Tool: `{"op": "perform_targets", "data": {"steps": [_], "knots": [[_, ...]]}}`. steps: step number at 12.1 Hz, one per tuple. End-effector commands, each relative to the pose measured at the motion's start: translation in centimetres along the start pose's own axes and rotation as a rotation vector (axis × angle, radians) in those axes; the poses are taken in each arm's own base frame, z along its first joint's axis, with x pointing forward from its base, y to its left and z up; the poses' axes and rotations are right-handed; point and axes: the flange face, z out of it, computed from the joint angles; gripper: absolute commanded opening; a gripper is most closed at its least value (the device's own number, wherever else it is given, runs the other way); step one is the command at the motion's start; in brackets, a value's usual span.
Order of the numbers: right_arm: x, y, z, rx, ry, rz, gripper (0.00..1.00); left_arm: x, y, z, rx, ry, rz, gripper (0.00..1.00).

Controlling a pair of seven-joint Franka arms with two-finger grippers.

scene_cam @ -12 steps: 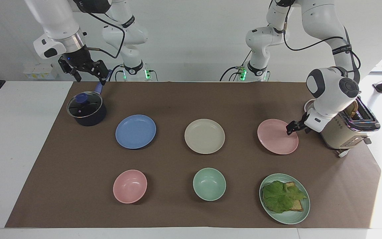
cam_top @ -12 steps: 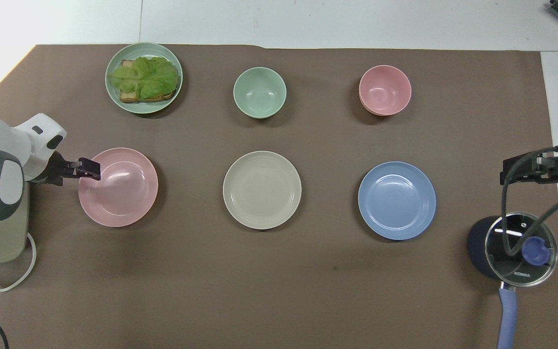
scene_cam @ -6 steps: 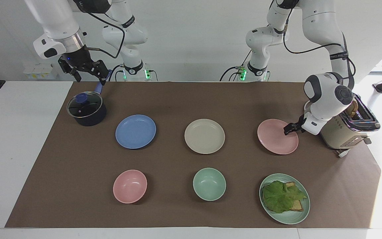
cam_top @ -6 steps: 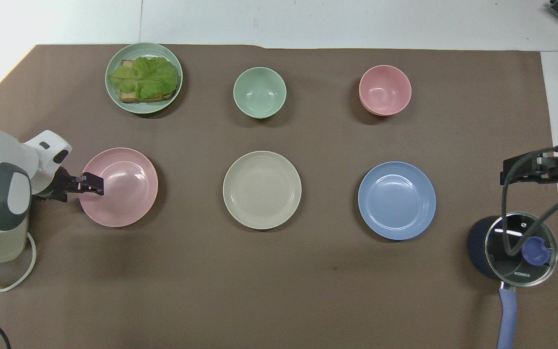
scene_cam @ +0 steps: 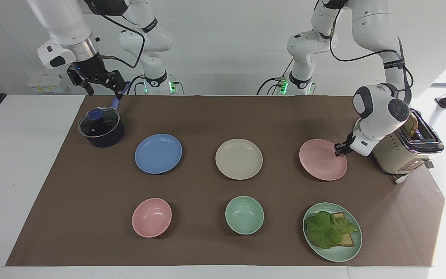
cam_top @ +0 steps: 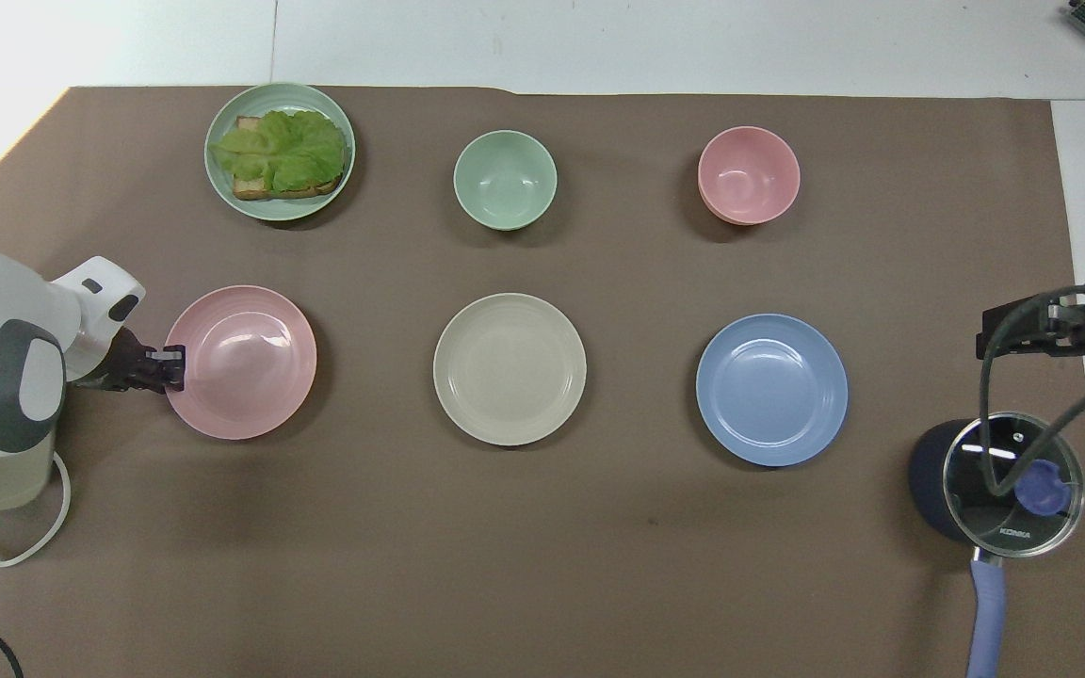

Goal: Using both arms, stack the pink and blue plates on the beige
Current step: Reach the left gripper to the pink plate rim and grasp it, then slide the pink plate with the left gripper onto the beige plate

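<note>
Three plates lie in a row across the brown mat. The pink plate lies toward the left arm's end, the beige plate in the middle, and the blue plate toward the right arm's end. My left gripper is low at the pink plate's rim on the toaster side, closing on that rim. My right gripper hangs open in the air by the pot, on the side away from its handle, holding nothing.
A dark pot with a glass lid stands beside the blue plate. A cream toaster stands right beside the left wrist. Farther from the robots are a pink bowl, a green bowl and a green plate with a lettuce sandwich.
My left gripper is closing on the pink plate's rim, and the plate has shifted a little toward the beige plate. The right arm has barely moved.
</note>
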Motion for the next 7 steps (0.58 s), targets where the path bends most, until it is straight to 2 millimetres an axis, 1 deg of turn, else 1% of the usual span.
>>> {"op": "perform_targets", "data": {"steps": [1, 2, 3, 4, 5, 6, 7], "knots": [[-0.4, 0.5, -0.1, 0.026, 0.007, -0.014, 1.00, -0.2, 0.8, -3.2, 0.020, -0.043, 0.019, 0.00], [-0.4, 0.5, -0.1, 0.026, 0.007, -0.014, 1.00, -0.2, 1.6, -4.8, 0.024, -0.078, 0.031, 0.00], [-0.4, 0.6, -0.1, 0.026, 0.007, -0.012, 1.00, -0.4, 3.3, -6.5, 0.031, -0.100, 0.054, 0.00], [-0.4, 0.5, -0.1, 0.026, 0.007, -0.014, 1.00, -0.7, 3.8, -7.8, 0.024, -0.124, 0.052, 0.00], [-0.4, 0.6, -0.1, 0.026, 0.007, -0.012, 1.00, -1.1, 5.6, -8.9, 0.027, -0.140, 0.078, 0.00], [-0.4, 0.5, -0.1, 0.026, 0.007, -0.014, 1.00, -1.5, 6.8, -9.6, 0.028, -0.144, 0.100, 0.00], [-0.4, 0.5, -0.1, 0.026, 0.007, -0.014, 1.00, -1.8, 8.1, -10.0, 0.025, -0.138, 0.121, 0.00]]}}
